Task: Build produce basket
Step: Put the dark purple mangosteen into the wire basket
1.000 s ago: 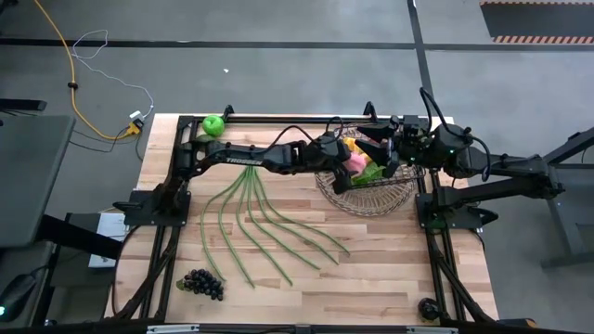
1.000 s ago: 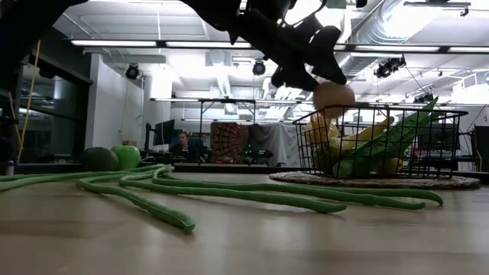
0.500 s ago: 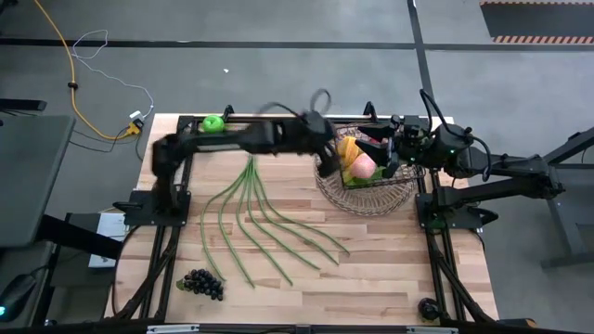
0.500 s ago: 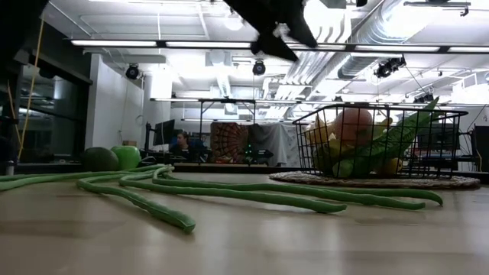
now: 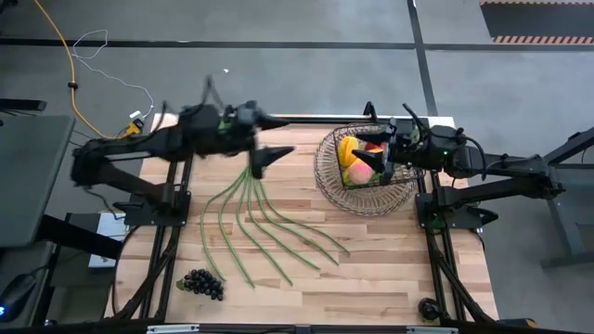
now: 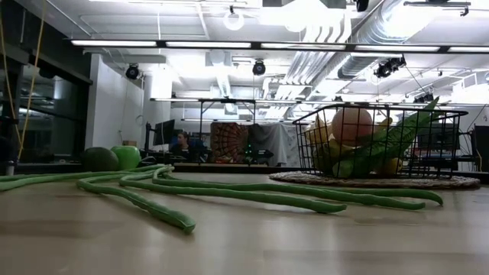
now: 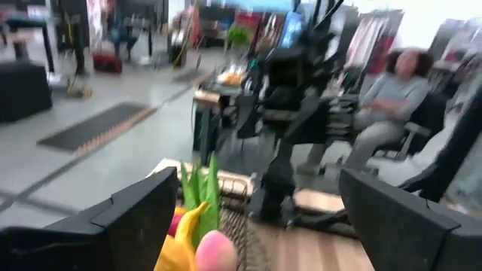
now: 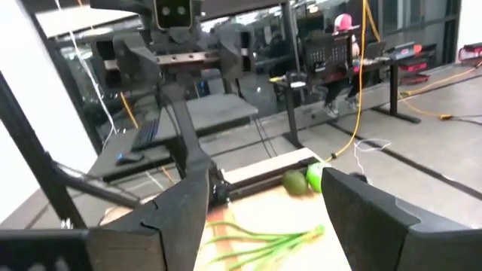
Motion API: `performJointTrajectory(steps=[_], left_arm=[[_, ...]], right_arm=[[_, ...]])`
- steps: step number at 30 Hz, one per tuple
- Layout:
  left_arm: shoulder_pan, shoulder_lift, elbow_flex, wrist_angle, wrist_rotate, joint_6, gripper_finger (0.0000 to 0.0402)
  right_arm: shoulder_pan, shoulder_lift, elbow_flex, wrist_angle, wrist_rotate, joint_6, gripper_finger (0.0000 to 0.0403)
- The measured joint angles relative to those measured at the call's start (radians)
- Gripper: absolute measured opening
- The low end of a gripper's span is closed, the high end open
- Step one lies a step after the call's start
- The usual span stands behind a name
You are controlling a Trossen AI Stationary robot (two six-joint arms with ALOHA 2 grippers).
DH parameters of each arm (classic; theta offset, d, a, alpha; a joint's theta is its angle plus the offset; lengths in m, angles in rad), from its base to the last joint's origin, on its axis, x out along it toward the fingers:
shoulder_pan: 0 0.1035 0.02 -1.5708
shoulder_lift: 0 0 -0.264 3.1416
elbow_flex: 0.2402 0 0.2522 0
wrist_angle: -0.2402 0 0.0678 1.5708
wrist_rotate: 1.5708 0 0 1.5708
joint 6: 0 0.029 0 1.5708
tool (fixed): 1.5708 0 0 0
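1. The pink peach (image 5: 355,172) now lies in the basket (image 5: 327,182), on top of the banana (image 6: 365,136) and leafy greens (image 6: 397,139); a second ago the left gripper held it at the basket's rim.
2. That piece looks delivered, so the basket holds one more item, at the right far part of the table (image 5: 371,269).
3. The left gripper (image 5: 264,160) has swung away from the basket and now hangs over the stem end of the long green beans (image 5: 260,223), fingers spread wide and empty.
4. The right gripper (image 5: 386,158) stays at the basket's right rim, fingers wide, holding nothing.
5. Still outside: the beans, the dark grapes (image 5: 201,283) near the front left, and the green apple (image 6: 127,156) and avocado (image 6: 100,159) at the far left.
6. Judging by its position, the beans seem the likely next pick.
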Motion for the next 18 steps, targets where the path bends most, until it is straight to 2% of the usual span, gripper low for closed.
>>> performJointTrajectory(steps=[4, 7, 12, 18], left_arm=[[-0.060, -0.146, -0.183, 0.081, -0.073, -0.002, 0.0352], [-0.088, -0.214, -0.270, 0.133, -0.093, -0.001, 0.0352], [-0.092, -0.268, -0.322, 0.136, -0.085, -0.026, 0.0352], [-0.091, -0.273, -0.324, 0.136, -0.090, -0.026, 0.0352]], right_arm=[[0.000, 0.001, 0.000, -0.032, -0.024, -0.015, 0.0248], [0.000, 0.001, 0.000, -0.042, -0.027, -0.023, 0.0248], [0.000, 0.001, 0.000, -0.042, -0.044, -0.023, 0.0248], [0.000, 0.002, 0.000, -0.054, -0.057, -0.022, 0.0248]])
